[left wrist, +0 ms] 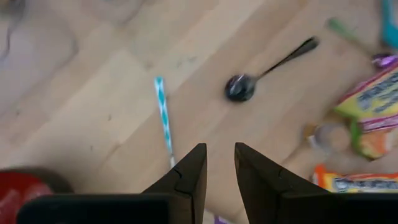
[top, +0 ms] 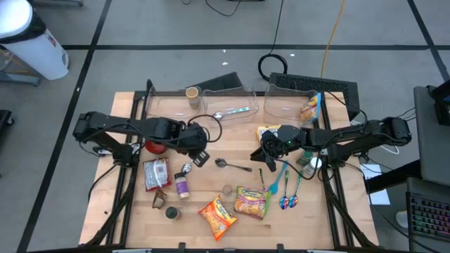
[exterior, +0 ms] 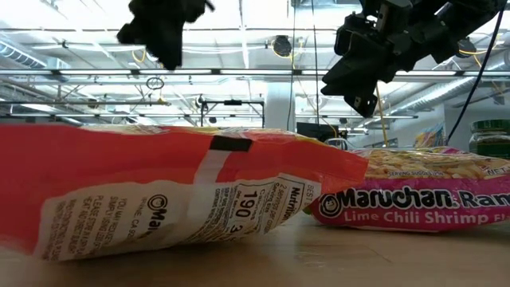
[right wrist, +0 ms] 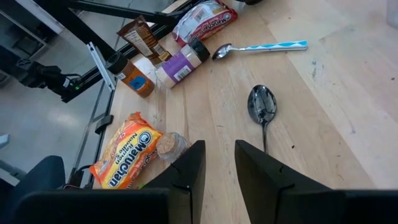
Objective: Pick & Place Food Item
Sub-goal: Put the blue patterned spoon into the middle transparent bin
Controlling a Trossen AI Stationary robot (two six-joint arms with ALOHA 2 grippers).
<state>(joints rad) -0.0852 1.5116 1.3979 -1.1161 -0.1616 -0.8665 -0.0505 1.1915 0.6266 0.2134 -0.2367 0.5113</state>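
Looking down in the high view, the left gripper (top: 200, 156) sits left of centre and the right gripper (top: 269, 156) right of centre, both empty with fingers a narrow gap apart. The ramen packs, orange (top: 217, 216) and pink (top: 252, 201), lie at lower centre of the table (top: 330, 221), below and between both grippers; the pink pack's long axis runs roughly left to right, and the right gripper looks nearer it.

In the low view the orange pack (exterior: 171, 195) fills the left foreground, the pink pack (exterior: 414, 199) at right, both arms overhead, a ceiling of pipes behind.

The left wrist view shows a spoon (left wrist: 268, 65) ahead.

The right wrist view shows the orange pack (right wrist: 121, 158) at lower left, nothing gripped.
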